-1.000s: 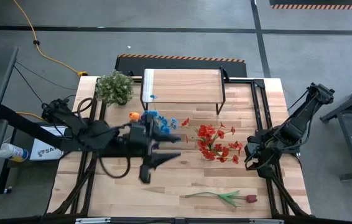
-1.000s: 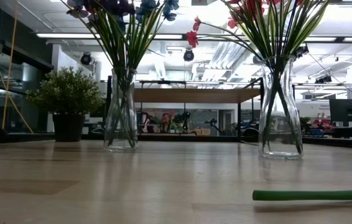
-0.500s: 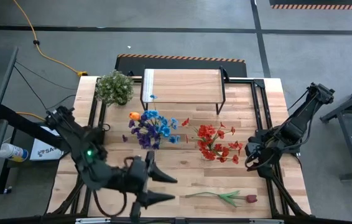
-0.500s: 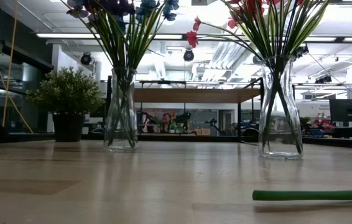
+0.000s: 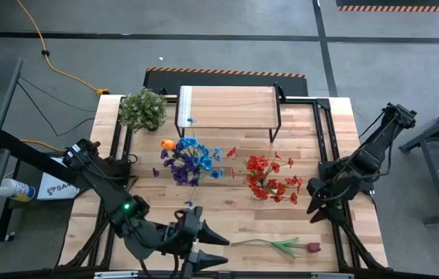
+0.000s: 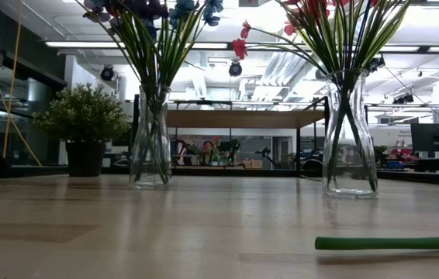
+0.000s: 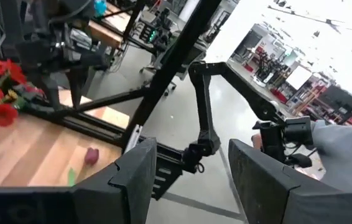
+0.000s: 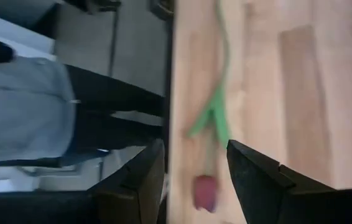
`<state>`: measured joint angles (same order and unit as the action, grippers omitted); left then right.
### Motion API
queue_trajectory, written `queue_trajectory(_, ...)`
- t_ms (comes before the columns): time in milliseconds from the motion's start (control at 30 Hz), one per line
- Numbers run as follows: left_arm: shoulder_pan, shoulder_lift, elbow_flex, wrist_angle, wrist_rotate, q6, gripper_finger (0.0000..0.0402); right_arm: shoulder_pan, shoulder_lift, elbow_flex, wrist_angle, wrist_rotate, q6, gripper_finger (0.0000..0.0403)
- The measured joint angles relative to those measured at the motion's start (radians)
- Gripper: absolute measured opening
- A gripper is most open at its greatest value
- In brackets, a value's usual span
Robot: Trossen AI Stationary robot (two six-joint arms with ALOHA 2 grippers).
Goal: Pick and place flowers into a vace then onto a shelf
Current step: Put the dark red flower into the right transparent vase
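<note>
- Swinging across the wooden counter [image 5: 219, 209], the left arm has carried its left gripper [image 5: 208, 249] from beside the blue-and-purple bouquet [image 5: 190, 159] down to the near edge, close to the stem end of the loose red tulip [image 5: 281, 246].
- Left gripper: fingers spread apart and empty, seen both from above and in its wrist view.
- Right gripper [image 5: 315, 208]: moving near the right side of the counter, by the red bouquet [image 5: 270, 178]; its fingers stand apart with nothing between them, the tulip lying beyond them in its wrist view.
- Both bouquets stand in clear glass vases [image 6: 151, 139] in front of the shelf [image 5: 227, 107], whose plank top carries no vase.
- Judgement: the left arm's shift suggests the tulip is the next pick; vases still need lifting onto the shelf.
</note>
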<state>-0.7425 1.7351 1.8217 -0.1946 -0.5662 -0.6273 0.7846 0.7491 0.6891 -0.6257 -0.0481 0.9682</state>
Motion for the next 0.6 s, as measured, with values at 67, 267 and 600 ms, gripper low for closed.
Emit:
queue_trajectory(67,0.0,0.008,0.002,-0.005,-0.001,-0.035,0.0232,0.013,0.012,0.0,0.045,-0.014,0.001,0.0165)
queue_trajectory(267,-0.012,0.011,0.0,-0.061,-0.045,-0.084,0.0232,0.082,0.085,0.0,0.144,-0.037,0.019,0.0165)
queue_trajectory(600,-0.011,0.011,0.0,-0.104,-0.072,-0.119,0.0232,0.173,0.302,0.0,0.156,-0.029,0.071,0.0165)
